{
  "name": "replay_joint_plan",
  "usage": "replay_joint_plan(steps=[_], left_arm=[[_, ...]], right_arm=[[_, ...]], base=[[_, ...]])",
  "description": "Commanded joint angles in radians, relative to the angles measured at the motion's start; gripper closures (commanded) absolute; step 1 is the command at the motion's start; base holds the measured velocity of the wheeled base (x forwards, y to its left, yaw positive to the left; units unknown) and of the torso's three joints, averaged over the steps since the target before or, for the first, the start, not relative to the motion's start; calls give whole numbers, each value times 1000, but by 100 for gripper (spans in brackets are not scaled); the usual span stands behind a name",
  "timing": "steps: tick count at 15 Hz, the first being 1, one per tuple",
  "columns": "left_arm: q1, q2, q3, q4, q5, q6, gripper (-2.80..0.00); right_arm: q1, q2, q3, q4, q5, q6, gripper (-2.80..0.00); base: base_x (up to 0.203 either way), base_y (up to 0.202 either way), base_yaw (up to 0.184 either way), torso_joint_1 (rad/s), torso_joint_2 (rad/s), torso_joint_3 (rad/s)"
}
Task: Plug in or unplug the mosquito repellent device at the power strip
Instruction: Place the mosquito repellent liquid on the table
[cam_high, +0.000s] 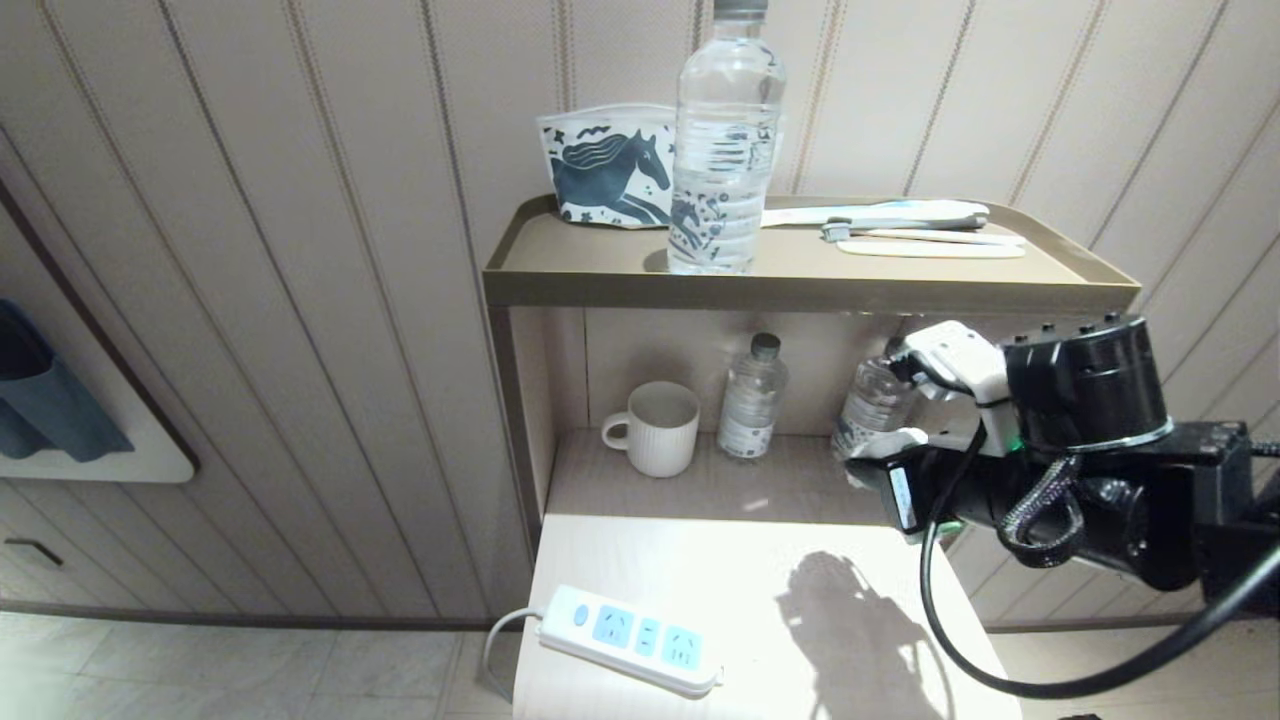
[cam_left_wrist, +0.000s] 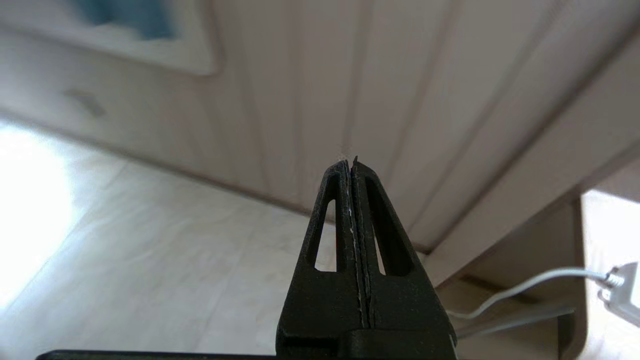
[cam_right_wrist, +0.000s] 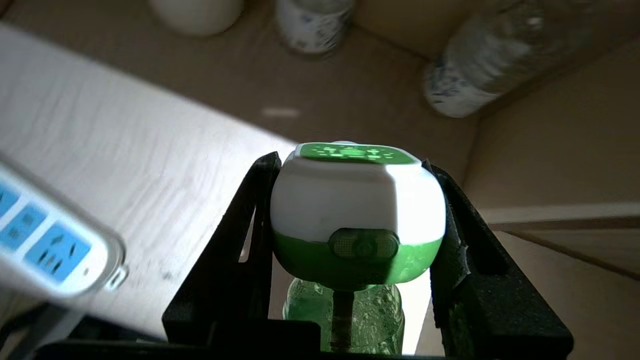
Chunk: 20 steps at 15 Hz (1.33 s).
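Strip: power strip (cam_high: 630, 638) lies at the tabletop (cam_high: 760, 560) near edge, sockets bare. Right hand (cam_right_wrist: 357, 220) grips the mosquito repellent device (cam_right_wrist: 357, 210), held above the far right. Line prongs square over a socket, then press straight. Only the left wrist view shows the left hand (cam_left_wrist: 354, 167) closed, empty, off the side.

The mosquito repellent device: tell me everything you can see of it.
The mosquito repellent device is a small rounded unit, glossy plastic by the look: white upper body, a green patterned oval on top, and a green lower band with an oval button. A translucent green liquid bottle hangs beneath. Its prongs are not visible. It is clamped by its two sides between the black fingers of the right end effector, held in the air above the pale tabletop, apart from the power strip.
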Motion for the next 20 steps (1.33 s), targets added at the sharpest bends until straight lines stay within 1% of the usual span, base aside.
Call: replay_joint_plan(steps=[1,2,3,4,5,6,7,8,9,10,11,16,20], left_arm=[[130,-365,-71,411,-42,8,0],[160,-451,-67,459,-59,16,0],[181,-525,-46,490,-63,20,0],[194,-561,-10,502,-55,17,0],[203,-570,34,454,-54,10,0],[208,-569,74,353,-109,24,0],[209,-569,94,314,-192,69,0],[210,-568,135,277,-275,156,0],[210,-568,169,254,-385,210,0],[210,-569,183,246,-481,231,0],[210,-569,190,244,-524,244,0],[210,-569,192,241,-516,246,0],[210,-569,192,241,-516,246,0]], right_arm=[[-4,23,65,-207,-149,56,0],[-4,31,108,-283,-187,73,0],[-5,38,149,-357,-205,80,0],[-6,43,170,-394,-214,82,0],[-7,43,198,-419,-215,84,0],[-6,43,213,-425,-213,90,0],[-5,46,225,-426,-212,92,0],[-3,54,237,-433,-213,97,0],[-3,66,250,-452,-214,108,0],[-3,75,269,-497,-214,119,0],[0,91,288,-562,-216,122,0],[5,271,375,-910,-231,115,0],[8,408,403,-1096,-262,106,0]], base=[[0,0,0,0,0,0],[0,0,0,0,0,0],[0,0,0,0,0,0],[0,0,0,0,0,0],[0,0,0,0,0,0],[0,0,0,0,0,0],[0,0,0,0,0,0],[0,0,0,0,0,0],[0,0,0,0,0,0],[0,0,0,0,0,0],[0,0,0,0,0,0],[0,0,0,0,0,0],[0,0,0,0,0,0]])
